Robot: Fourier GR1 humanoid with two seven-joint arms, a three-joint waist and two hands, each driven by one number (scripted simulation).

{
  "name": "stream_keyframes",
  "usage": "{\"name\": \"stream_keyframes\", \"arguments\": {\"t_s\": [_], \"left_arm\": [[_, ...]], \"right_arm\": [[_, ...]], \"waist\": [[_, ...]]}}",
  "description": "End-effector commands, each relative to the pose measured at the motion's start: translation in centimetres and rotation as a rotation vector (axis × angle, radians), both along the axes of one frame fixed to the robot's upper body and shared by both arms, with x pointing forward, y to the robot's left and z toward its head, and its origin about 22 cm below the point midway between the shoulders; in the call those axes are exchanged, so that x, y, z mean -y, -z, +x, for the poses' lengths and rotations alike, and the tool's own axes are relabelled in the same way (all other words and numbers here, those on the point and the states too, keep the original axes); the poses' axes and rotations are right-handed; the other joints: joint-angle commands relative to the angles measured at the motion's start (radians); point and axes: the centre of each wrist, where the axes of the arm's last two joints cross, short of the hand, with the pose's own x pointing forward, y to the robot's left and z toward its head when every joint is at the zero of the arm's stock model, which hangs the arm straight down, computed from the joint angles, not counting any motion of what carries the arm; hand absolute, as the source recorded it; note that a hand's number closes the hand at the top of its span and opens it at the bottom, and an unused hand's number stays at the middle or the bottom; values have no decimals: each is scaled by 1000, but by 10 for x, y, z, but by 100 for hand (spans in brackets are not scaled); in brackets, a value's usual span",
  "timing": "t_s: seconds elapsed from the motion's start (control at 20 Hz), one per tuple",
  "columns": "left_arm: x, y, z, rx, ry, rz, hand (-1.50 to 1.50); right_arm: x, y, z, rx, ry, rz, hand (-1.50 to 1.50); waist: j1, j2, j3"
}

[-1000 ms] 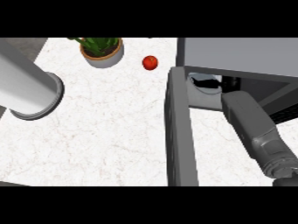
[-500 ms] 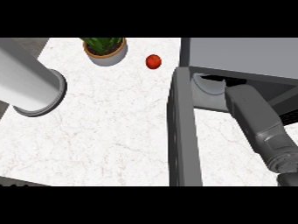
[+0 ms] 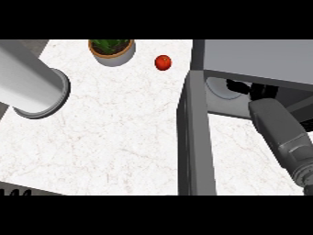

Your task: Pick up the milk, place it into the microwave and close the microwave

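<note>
Microwave [image 3: 267,59] stands open, right hand [image 3: 243,86] inside; its grip I cannot tell. Left hand [image 3: 13,193] rests lower-left, fingertips spread upward.

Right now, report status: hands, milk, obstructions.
Left hand open, resting at lower left edge. Right hand inside microwave, grip unseen. Milk not distinguishable; white shape beside that hand. Door open, right forearm across the doorway.

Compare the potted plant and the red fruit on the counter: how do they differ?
The potted plant is larger than the red fruit. The plant shows green leaves in a pale pot; the fruit is plain red and round. The fruit lies closer to the microwave than the plant. Both rest on the white counter.
</note>
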Motion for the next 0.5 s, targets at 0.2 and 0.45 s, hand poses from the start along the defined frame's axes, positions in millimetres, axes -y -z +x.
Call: {"name": "stream_keyframes", "arguments": {"t_s": [0.2,0.45], "left_arm": [[-4,0,2,0,18,24,-150],[1,4,14,-1,17,17,-150]], "right_arm": [[32,28,-26,-122,276,-187,-150],[-51,-1,6,-90,-221,-157,-150]], "waist": [[40,3,1],[20,-12,12]]}}
